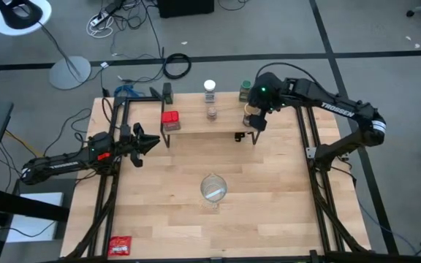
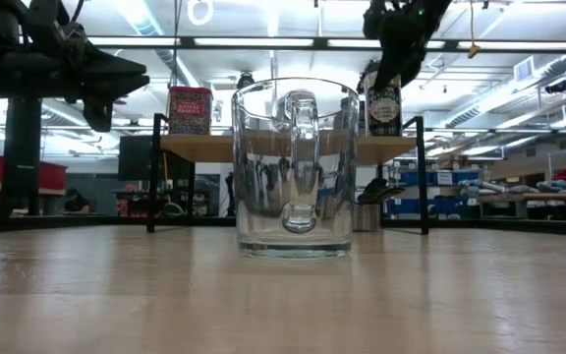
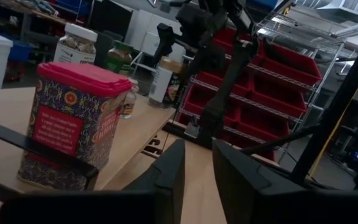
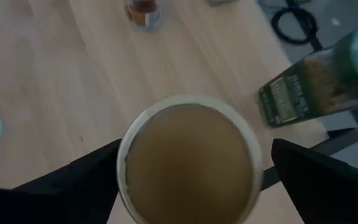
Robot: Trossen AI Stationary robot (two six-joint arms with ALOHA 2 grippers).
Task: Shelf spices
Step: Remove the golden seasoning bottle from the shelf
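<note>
The shelf (image 1: 196,128) stands at the table's far middle. The red tin (image 1: 170,119) and the tiny brownish jar (image 1: 212,112) stand on its plank. The dark green tin (image 1: 168,92), the white-lidded jar (image 1: 210,88) and the green-lidded jar (image 1: 245,89) stand on the plank behind them. My right gripper (image 1: 254,117) is over the shelf's right end, open around the tan-lidded jar (image 4: 191,163). My left gripper (image 1: 150,142) is open and empty, level with the shelf's left end and pointing right, past the front of the red tin (image 3: 73,124). My right gripper comes from above, pointing down, with one finger on each side of the tan-lidded jar's top, at the lid's rim (image 4: 124,168). The jar (image 2: 383,103) stands upright with its base on the shelf's plank near the right end.
A clear glass mug (image 1: 213,190) stands in the middle of the table, nearer than the shelf. A flat red packet (image 1: 120,245) lies at the near left corner. Black frame rails run along both table sides.
</note>
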